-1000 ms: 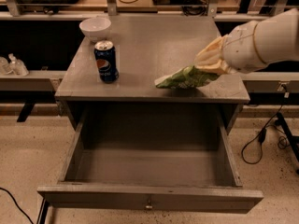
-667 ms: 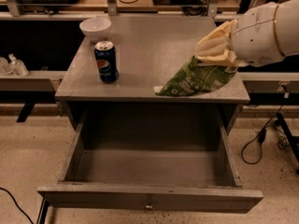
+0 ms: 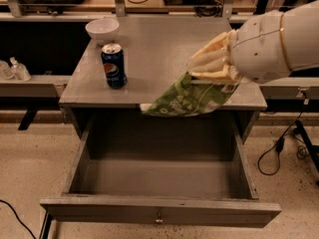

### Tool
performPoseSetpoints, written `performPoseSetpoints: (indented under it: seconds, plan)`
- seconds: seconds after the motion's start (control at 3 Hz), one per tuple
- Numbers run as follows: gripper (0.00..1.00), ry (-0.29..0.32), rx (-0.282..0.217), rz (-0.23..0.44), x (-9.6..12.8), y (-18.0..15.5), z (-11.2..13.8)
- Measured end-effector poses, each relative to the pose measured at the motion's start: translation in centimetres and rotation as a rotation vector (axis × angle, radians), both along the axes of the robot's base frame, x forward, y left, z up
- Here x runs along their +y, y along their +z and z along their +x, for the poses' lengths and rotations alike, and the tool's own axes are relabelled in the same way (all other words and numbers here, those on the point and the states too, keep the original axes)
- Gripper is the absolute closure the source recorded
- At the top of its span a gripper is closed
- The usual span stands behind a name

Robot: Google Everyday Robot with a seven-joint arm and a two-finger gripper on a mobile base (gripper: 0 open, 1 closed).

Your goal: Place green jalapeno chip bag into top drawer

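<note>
The top drawer point(image 3: 159, 211) stands pulled open beneath the grey tabletop point(image 3: 159, 44). The cream end effector point(image 3: 205, 67) is clamped on the green jalapeno chip bag point(image 3: 185, 101). The bag is crumpled, white-lettered foil and hangs across the tabletop's front edge above the drawer. A Pepsi can point(image 3: 113, 65) stands at left.

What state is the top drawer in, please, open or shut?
Open: the top drawer is pulled out, showing its floor. The gripper, above the table, holds the green jalapeno chip bag.

Six kinds, one each.
On the table point(image 3: 164, 44): one can point(image 3: 114, 66), one bowl point(image 3: 102, 30); at its front edge, my one gripper point(image 3: 200, 68) clutching one chip bag point(image 3: 184, 101); beneath, one drawer point(image 3: 159, 210).
</note>
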State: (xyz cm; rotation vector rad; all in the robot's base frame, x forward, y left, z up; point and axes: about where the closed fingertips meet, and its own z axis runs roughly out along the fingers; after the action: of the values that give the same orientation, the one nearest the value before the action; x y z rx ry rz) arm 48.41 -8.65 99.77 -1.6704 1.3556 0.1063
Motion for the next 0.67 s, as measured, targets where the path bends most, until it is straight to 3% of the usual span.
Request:
performPoseSetpoints:
  seconds: [0.33,0.67]
  plan:
    - [1.0,0.044,0.094,-0.026,3.1,-4.1,0.1]
    - [1.0,0.052,0.174,-0.054,5.0,-8.3,1.1]
